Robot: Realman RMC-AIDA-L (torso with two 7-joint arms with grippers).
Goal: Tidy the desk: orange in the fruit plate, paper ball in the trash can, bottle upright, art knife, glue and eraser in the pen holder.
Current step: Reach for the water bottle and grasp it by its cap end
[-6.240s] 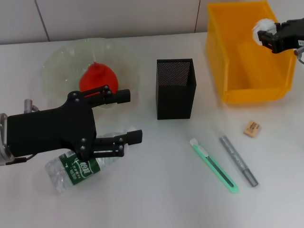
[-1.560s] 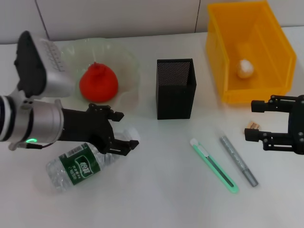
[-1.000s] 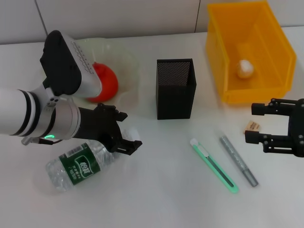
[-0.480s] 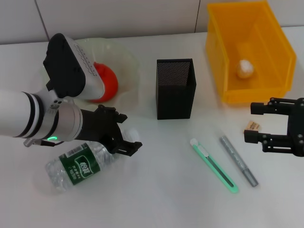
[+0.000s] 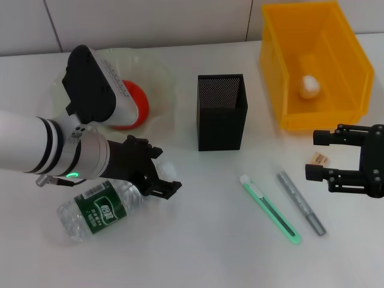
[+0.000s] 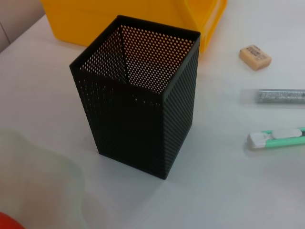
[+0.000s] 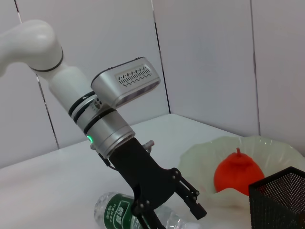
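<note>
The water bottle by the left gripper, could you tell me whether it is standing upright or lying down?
Lying down. The bottle rests on its side on the table, cap end toward the left gripper, whose open fingers sit at its neck.

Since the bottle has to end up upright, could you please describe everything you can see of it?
The bottle is clear, crinkled plastic with a green label bearing white print. It lies on its side on the white table, in front of the fruit plate, its neck end toward the left claw, whose open fingers straddle that end. Its white cap shows between the fingertips.
</note>
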